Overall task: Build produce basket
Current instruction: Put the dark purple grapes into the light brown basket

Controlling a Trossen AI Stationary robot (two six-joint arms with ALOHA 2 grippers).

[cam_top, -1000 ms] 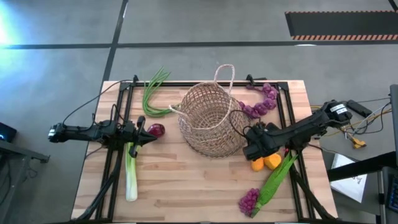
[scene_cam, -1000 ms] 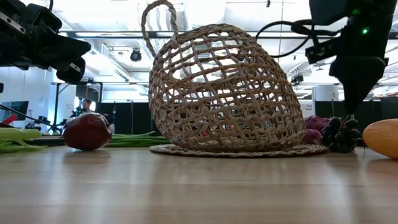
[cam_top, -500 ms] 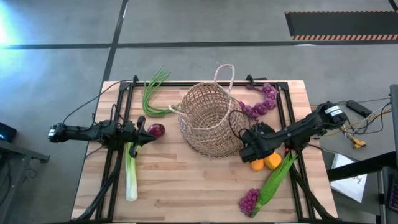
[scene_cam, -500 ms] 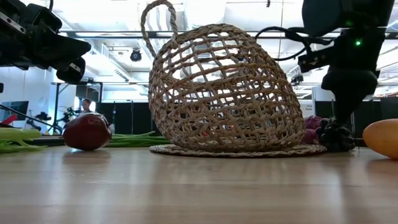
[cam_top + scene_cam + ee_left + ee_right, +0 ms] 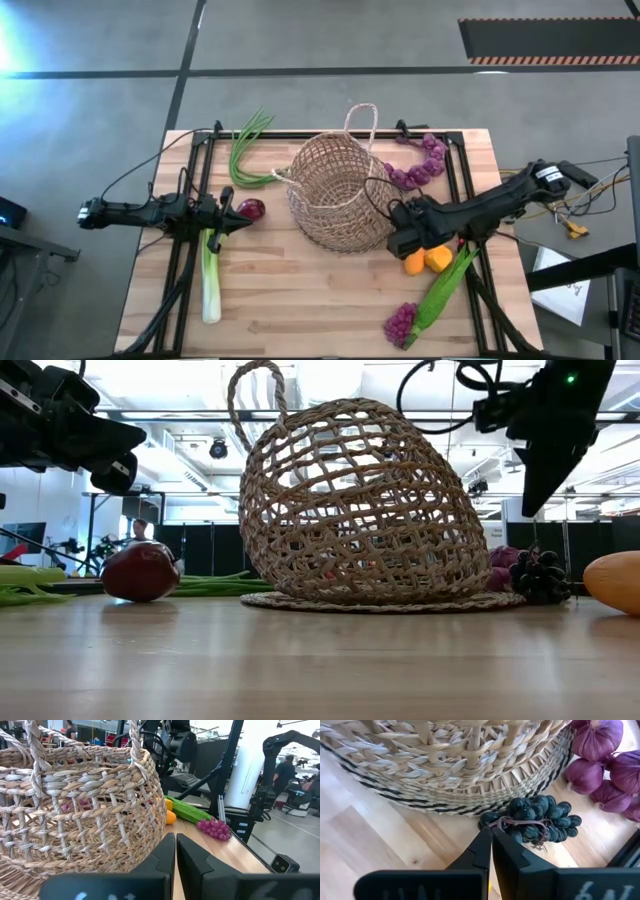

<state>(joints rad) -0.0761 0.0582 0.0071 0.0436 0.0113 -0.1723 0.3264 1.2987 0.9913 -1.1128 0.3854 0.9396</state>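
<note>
The wooden table (image 5: pixel 300 300) is carrying everything, with the basket (image 5: pixel 335 190) sitting near its centre on a flat woven disc (image 5: pixel 380 601), its thin loop handle (image 5: pixel 362 118) reaching toward 12 o'clock. The produce is lying scattered around the basket rather than inside it. A long green stalk (image 5: pixel 443 288) is stretching out at 5 o'clock, ending beside a purple grape bunch (image 5: pixel 400 322). A pale leek (image 5: pixel 210 280) is lying at 8 o'clock, and green long-leaved stalks (image 5: pixel 245 150) are curling at 10 o'clock. Purple bulbs (image 5: pixel 420 160) are trailing in a row at 2 o'clock. Two yellow-orange peppers (image 5: pixel 428 262) are resting at 4 o'clock, and a dark red onion (image 5: pixel 251 209) is sitting at 9 o'clock.

The right gripper (image 5: pixel 489 840) is hovering at 4 o'clock of the basket, its fingers pressed together and grasping nothing, just above a small dark grape bunch (image 5: pixel 532 822) that is lying against the disc's edge. The left gripper (image 5: pixel 175 852) is waiting at 9 o'clock near the onion, clenched and empty.
</note>
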